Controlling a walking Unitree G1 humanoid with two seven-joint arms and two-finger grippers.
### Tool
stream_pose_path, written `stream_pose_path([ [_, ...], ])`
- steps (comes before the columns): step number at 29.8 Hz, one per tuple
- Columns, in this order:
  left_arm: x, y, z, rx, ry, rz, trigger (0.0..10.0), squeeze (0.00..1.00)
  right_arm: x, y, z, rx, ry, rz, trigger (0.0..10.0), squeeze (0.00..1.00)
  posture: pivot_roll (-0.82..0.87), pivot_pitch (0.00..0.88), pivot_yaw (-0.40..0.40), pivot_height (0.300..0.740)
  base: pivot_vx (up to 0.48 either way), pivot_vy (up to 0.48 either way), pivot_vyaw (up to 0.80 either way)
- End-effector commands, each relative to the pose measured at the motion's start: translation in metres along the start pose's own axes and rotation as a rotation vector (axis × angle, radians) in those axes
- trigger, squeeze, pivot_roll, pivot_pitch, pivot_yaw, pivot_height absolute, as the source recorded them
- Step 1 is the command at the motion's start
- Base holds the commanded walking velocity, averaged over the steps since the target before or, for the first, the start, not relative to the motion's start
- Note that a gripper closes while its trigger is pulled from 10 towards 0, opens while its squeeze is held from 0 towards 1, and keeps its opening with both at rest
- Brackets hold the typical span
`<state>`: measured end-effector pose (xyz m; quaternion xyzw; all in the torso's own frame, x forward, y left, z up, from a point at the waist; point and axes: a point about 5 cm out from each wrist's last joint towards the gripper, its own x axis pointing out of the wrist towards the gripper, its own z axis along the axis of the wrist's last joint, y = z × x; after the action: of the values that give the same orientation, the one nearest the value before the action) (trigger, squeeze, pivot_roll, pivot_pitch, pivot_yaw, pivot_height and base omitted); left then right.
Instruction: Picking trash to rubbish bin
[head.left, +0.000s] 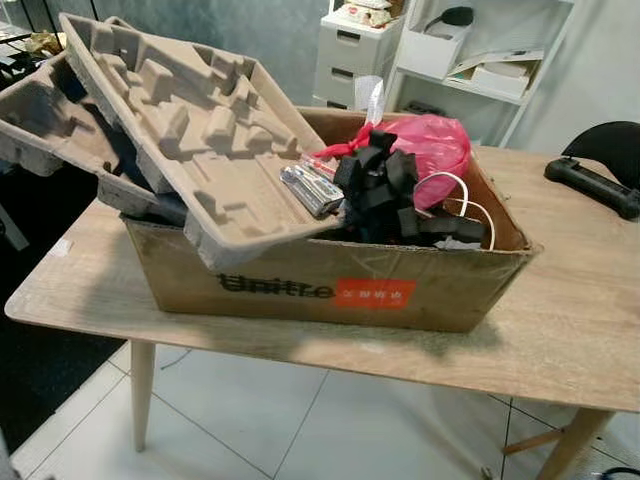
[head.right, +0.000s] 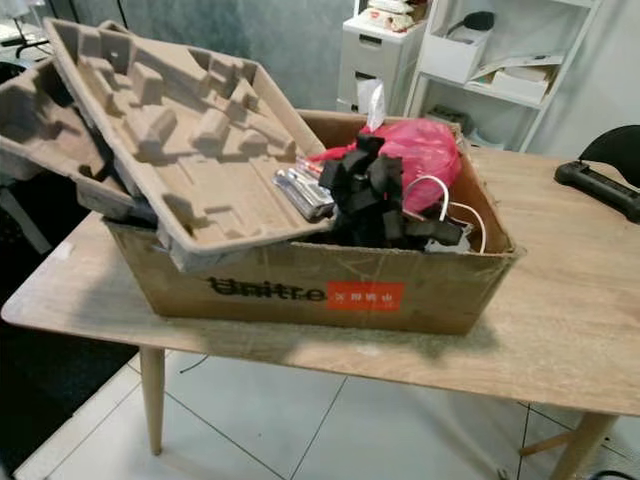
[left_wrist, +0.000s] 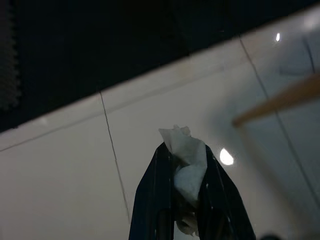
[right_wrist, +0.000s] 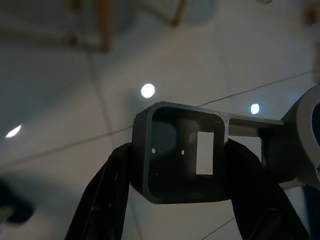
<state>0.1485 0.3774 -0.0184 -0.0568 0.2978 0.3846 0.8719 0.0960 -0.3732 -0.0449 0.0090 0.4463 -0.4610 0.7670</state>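
On wooden table (head.left: 560, 330) — cardboard box (head.left: 330, 285) | left end effector (left_wrist: 186, 165) — crumpled tissue (left_wrist: 187, 155)

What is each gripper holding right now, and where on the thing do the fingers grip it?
The left gripper pinches a crumpled white tissue around its middle. The right gripper clamps a grey hollow plastic frame by its two outer sides.

Head views are evenly lit and sharp (soft shadow under the cardboard box (head.left: 330, 285)); wrist views are dim, blurred, with lamp glare on floor tiles (right_wrist: 148, 90).
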Motion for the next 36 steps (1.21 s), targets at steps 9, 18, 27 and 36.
stream_pose_path([
  [9, 0.006, 0.044, 0.068, -0.108, -0.219, 0.169, 10.0, 0.0, 0.002, -0.077, 0.083, 0.145, -0.24, -0.316, 10.0, 0.0, 0.08, 0.059, -0.041, 0.74, 0.0, 0.0, 0.0],
  [18, 0.0, 0.065, 0.124, -0.177, -0.43, 0.267, 10.0, 0.0, -0.023, -0.108, 0.172, 0.219, -0.54, -0.432, 10.0, 0.0, 0.07, 0.029, -0.037, 0.74, 0.0, 0.0, 0.0],
  [27, -0.028, 0.063, 0.228, -0.294, -0.854, 0.191, 10.0, 0.0, -0.089, -0.106, 0.285, 0.433, -1.025, -0.266, 10.0, 0.0, 0.08, 0.03, -0.043, 0.74, 0.0, 0.0, 0.0],
  [36, -0.062, 0.058, 0.288, -0.424, -1.149, 0.052, 10.0, 0.0, -0.168, -0.081, 0.352, 0.558, -1.455, 0.159, 10.0, 0.0, 0.08, 0.037, -0.049, 0.74, 0.0, 0.0, 0.0],
])
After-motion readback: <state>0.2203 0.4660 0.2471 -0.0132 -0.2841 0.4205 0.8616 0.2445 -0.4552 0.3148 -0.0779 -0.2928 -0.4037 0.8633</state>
